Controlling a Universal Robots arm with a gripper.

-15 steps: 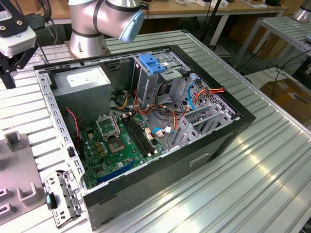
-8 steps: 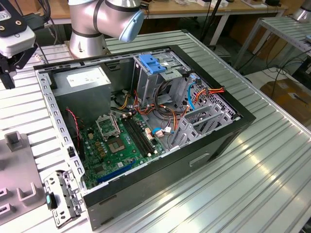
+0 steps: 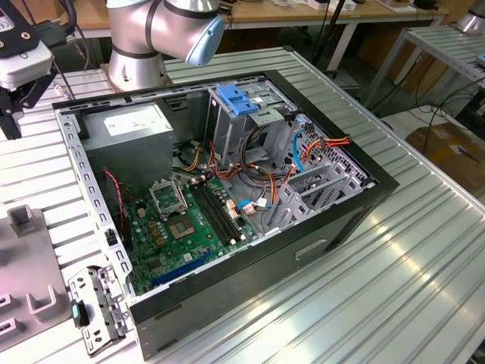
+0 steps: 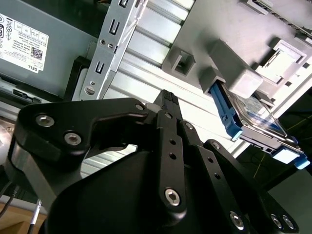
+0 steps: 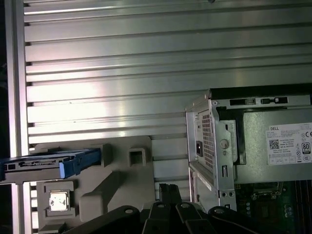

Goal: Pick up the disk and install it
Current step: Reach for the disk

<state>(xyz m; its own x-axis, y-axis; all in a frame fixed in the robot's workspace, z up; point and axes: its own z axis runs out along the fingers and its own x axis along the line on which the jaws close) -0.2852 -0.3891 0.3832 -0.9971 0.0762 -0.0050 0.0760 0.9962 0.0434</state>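
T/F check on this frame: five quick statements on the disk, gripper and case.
1. The disk sits in the grey fixture, outside the case. True.
2. The gripper holds the disk. False: the disk is in the fixture, apart from the gripper.
3. The motherboard is exposed. True.
4. The bracket on the drive cage is red. False: it is blue.
5. The disk's side rail is blue. True.
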